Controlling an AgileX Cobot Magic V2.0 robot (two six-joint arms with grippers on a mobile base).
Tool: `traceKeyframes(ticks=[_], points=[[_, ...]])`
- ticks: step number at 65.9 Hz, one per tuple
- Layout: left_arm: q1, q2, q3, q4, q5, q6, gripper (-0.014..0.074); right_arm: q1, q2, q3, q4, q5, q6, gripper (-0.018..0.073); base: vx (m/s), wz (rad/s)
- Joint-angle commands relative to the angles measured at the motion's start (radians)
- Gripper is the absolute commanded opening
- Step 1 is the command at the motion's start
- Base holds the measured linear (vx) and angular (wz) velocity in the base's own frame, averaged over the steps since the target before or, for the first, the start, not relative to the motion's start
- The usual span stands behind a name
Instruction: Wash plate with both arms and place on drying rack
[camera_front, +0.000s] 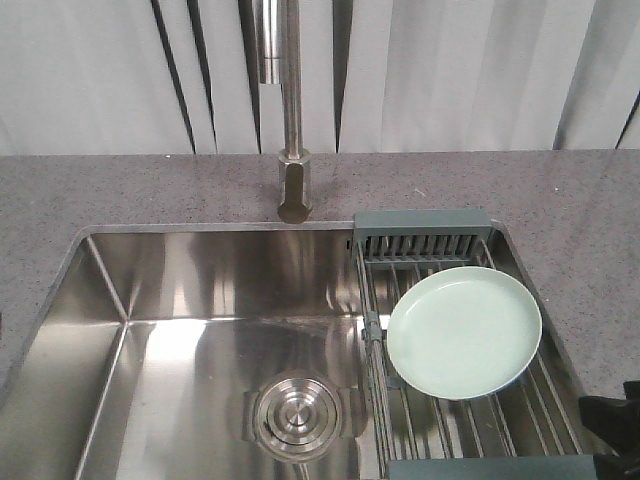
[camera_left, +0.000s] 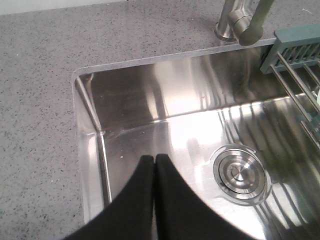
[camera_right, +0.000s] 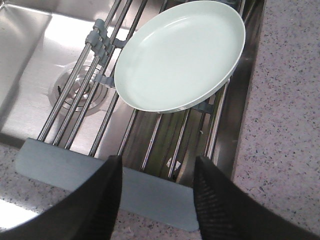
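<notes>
The pale mint-green plate (camera_front: 465, 332) lies flat on the wire bars of the drying rack (camera_front: 420, 230), which spans the right end of the sink. From the right wrist the plate (camera_right: 182, 55) sits ahead of my right gripper (camera_right: 156, 162), which is open and empty above the rack's near grey-green frame (camera_right: 60, 167). A black part of the right arm (camera_front: 615, 415) shows at the front view's lower right edge. My left gripper (camera_left: 154, 159) is shut with nothing in it, above the sink's left floor. The rack's slotted end (camera_left: 295, 47) shows at the upper right of the left wrist view.
The steel sink (camera_front: 180, 330) has a round drain (camera_front: 296, 415) in its floor, also seen as the drain (camera_left: 240, 172) right of my left gripper. A tall steel faucet (camera_front: 290, 120) rises from the grey speckled countertop (camera_front: 120, 190) behind the sink.
</notes>
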Motion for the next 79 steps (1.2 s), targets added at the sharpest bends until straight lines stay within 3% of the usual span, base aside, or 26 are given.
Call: traceKeyframes(ticks=[1,44,55,66,79], points=[[0.0,-0.039,-0.016,-0.008,-0.042,-0.01,-0.0006,0.001,-0.001,-0.026,0.003,-0.052,-0.007,0.0337,0.0,0.0],[0.0,-0.069,0.024,0.019,-0.047,-0.007,-0.0006,0.001,-0.001,-0.026,0.003,-0.052,-0.007,0.0337,0.0,0.0],[0.0,-0.153,0.137,0.021,-0.134,-0.007,-0.0006,0.001,-0.001,-0.026,0.003,-0.052,-0.007,0.0337,0.0,0.0],[0.071,-0.276,0.267,0.014,-0.252,-0.007,-0.0006,0.001,-0.001,-0.026,0.003,-0.052,-0.007,0.0337,0.0,0.0],[0.189,-0.449,0.372,0.014,-0.266,-0.007,-0.0006,0.001,-0.001,-0.026,0.003,-0.052,-0.007,0.0337,0.0,0.0]])
